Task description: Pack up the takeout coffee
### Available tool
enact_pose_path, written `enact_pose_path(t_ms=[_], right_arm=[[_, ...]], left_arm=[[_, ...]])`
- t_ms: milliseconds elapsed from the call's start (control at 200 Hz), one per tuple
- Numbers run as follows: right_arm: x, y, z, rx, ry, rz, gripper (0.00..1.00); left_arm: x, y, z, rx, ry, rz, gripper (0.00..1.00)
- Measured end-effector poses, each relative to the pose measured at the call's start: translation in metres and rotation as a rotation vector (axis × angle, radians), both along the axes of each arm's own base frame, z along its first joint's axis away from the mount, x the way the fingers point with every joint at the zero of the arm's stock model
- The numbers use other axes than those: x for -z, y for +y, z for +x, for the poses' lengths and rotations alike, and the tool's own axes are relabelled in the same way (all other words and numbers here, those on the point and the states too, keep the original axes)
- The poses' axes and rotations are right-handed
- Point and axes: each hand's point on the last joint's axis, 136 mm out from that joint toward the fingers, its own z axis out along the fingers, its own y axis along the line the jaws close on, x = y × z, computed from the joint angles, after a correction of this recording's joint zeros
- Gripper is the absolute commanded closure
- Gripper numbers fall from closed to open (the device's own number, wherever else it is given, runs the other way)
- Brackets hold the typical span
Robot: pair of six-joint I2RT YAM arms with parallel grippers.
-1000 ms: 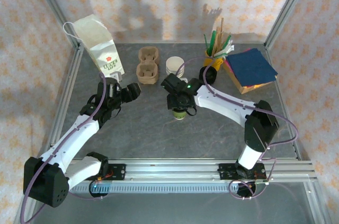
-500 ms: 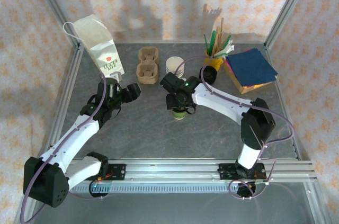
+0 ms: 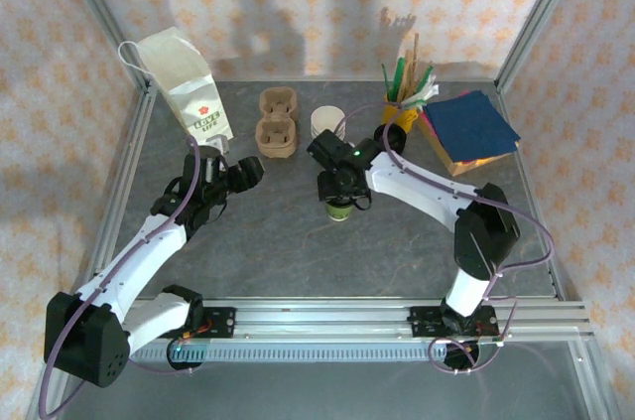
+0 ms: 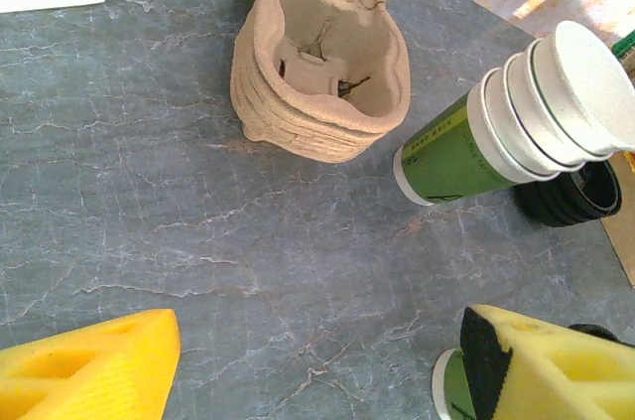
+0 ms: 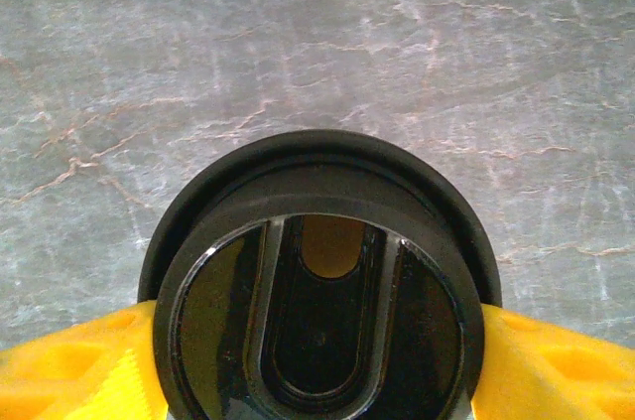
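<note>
**Gently now: settle the grip before you lift**

Your right tool (image 3: 340,192) sits over the takeout coffee (image 3: 339,211), which it holds near the middle of the tabletop (image 3: 298,251). In the right wrist view its yellow fingers (image 5: 69,365) flank the cup at 3 and 9 o'clock, right against the black lid (image 5: 317,311). They press the cup wall. Keep hold of the paper below the lid's rim, squeeze lightly, then lift straight up. The pulp carrier (image 3: 278,124) waits at about 11 o'clock from the cup.

Your left tool (image 4: 317,370) is released and empty.

The cup is upright with its long axis vertical and its lid on top. The sip opening faces 12 o'clock in the wrist view.
</note>
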Motion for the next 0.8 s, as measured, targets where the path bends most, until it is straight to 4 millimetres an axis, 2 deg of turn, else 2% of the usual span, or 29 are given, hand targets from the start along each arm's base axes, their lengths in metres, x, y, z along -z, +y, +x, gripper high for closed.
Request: enact_pose_path(t_ms=[175,671,796], right_arm=[[0.001,-0.038,0.012,0.078,-0.011,-0.007,0.30],[0.001,-0.188,0.058,0.398,-0.076,-0.024,0.30],[0.001,-0.217,0.064,0.460,-0.087,-0.033,0.29]], left_arm=[[0.000,0.001,0.000,-0.003,0.000,0.002,0.23],[-0.001,0.002,0.000,-0.007,-0.002,0.004,0.23],[-0.001,0.003,0.000,-0.015,-0.005,0.009,0.23]])
